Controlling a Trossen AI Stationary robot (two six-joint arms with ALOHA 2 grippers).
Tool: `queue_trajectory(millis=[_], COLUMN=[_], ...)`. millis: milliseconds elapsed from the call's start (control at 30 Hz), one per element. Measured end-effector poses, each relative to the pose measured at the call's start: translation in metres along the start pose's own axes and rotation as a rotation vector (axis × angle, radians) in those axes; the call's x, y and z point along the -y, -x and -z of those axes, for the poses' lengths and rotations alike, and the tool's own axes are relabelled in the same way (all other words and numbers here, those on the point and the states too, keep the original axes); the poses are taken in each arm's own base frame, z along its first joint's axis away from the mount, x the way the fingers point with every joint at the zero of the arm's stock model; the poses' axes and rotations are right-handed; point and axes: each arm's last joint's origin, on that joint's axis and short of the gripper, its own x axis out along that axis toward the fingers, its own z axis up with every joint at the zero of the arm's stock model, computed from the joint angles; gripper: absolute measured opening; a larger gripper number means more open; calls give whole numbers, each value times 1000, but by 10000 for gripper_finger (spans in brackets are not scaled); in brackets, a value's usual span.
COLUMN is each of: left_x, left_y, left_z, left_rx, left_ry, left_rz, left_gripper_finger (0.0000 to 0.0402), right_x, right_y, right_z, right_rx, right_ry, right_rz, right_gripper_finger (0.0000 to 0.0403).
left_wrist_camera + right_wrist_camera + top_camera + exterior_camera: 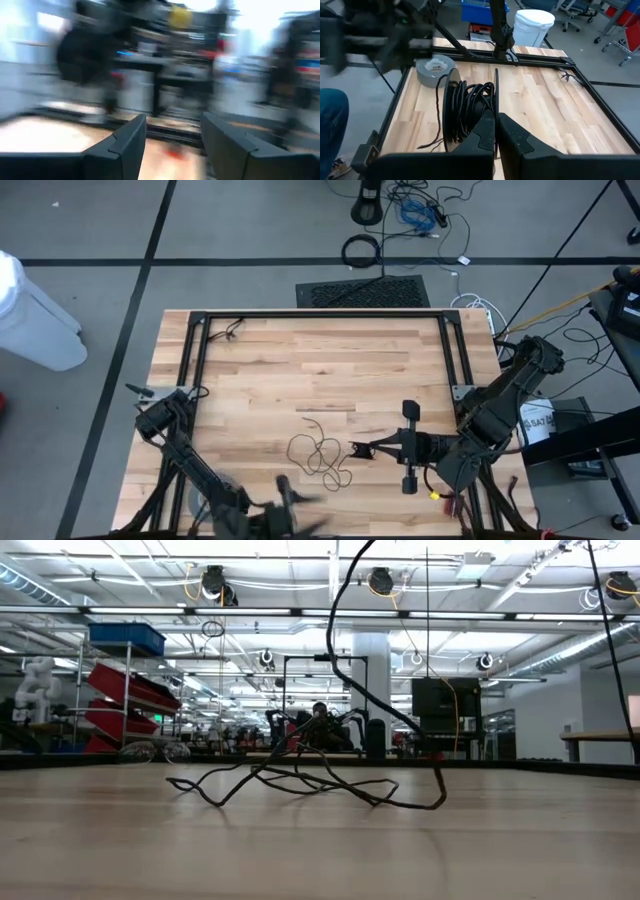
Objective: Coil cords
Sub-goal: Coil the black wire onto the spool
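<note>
The cord is a thin dark wire. Part of it is wound on a small black disc spool point(470, 107), and the rest lies in loose loops point(320, 455) on the wooden table, seen as a low tangle point(300, 780) in the low view. One strand point(335, 620) rises from the tangle out of the picture's top. My right gripper point(496, 137) reaches in from the table's right and is shut at the spool. My left gripper point(172, 122) is near the table's front edge point(300, 500), blurred. It is open with nothing between its fingers. My right gripper pinches the thin rim of one spool disc point(495, 107) between its two shut fingers. The fingers come from the table's right, slanting slightly down. The spool stands on edge, lifted clear of the table. A slack strand point(440, 117) hangs from it down to the wood.
A wide grey tape roll point(435, 70) lies on the table near the left arm. A black frame point(320, 315) runs round the table's far and side edges. A white bin point(534, 25) stands beyond the table, and a person's leg point(330, 125) shows beside the table.
</note>
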Motion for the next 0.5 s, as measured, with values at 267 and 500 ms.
queue_trajectory(millis=[267,500], left_x=[-23,-29], left_y=[-31,-40], left_z=[8,15], left_rx=[-21,-53], left_ry=[71,113], left_rz=[-115,-123], left_gripper_finger=[209,234], right_x=[-3,-5], right_y=[3,4], right_z=[-3,-2], right_rx=[27,28], right_ry=[-8,-16], right_rz=[-22,-28], right_gripper_finger=[0,0])
